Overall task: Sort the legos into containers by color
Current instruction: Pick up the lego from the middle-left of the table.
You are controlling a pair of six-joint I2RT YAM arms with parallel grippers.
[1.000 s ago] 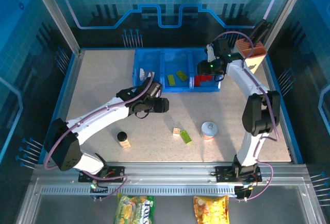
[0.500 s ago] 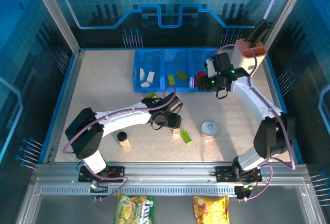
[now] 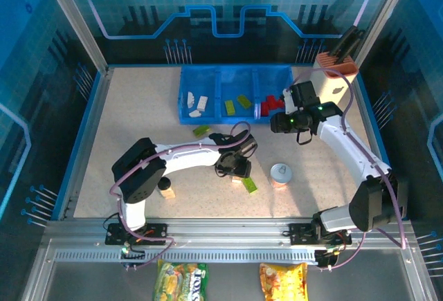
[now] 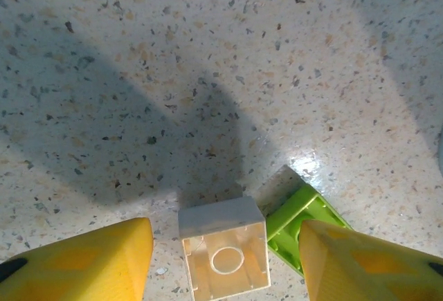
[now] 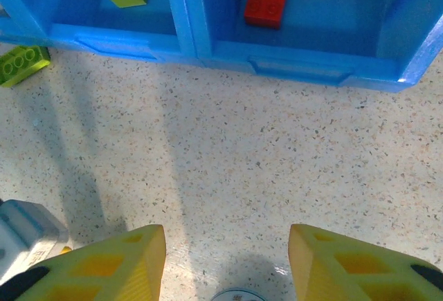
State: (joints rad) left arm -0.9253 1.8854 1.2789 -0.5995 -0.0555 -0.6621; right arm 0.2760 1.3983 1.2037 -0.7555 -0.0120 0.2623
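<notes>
Top view: bench (image 3: 138, 107) bright, evenly lit from overhead; surrounding enclosure dim, blue-tinted; short soft shadows under arms.
Left wrist view: speckled surface sharp; broad soft-edged shadows across upper left and centre; small glare patch just above lime brick (image 4: 304, 218); left claw fingers (image 4: 90, 263) at bottom edge slightly soft.
Right wrist view: faint vertical shadow bands, glare at bottom centre; tray (image 5: 291, 66) saturated blue, sharp.

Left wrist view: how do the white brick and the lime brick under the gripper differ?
The white brick sits centred in the open left gripper; the lime brick lies angled, beside one finger. The white brick shows its hollow underside whole; the lime brick is partly hidden. Both rest on the table, side by side.
</notes>
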